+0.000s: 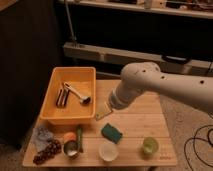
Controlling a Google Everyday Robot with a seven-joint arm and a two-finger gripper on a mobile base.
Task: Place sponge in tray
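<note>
- green sponge [111, 132] lies flat on table [142, 120], front-centre, near tray's [67, 116] right front corner but not in it; nothing holds it.
- camera view, sponge look: dark green rectangular pad w/ a lighter teal edge, turned at an angle to the table edge. prob soft, should squash a bit under a pinch.
- gripper [104, 111] hangs over the table just beside tray's right front corner, behind & a bit left of sponge, apart from it. can't tell if it's open or closed.
- step, as i read it: reach/approach; grasp not yet made.
- next move needs: gripper over sponge, lined up across its short side, down, pinch, lift, then left over the tray wall & release.
- tray is orange and holds metal tools [70, 94] toward the back, so best drop spot is prob the bare floor near the front.
- clutter: white cup [108, 150] just in front of sponge, green cup [149, 145] to the right, can [71, 148] & grapes [45, 151] to the left. mind the white cup on the way down.
</note>
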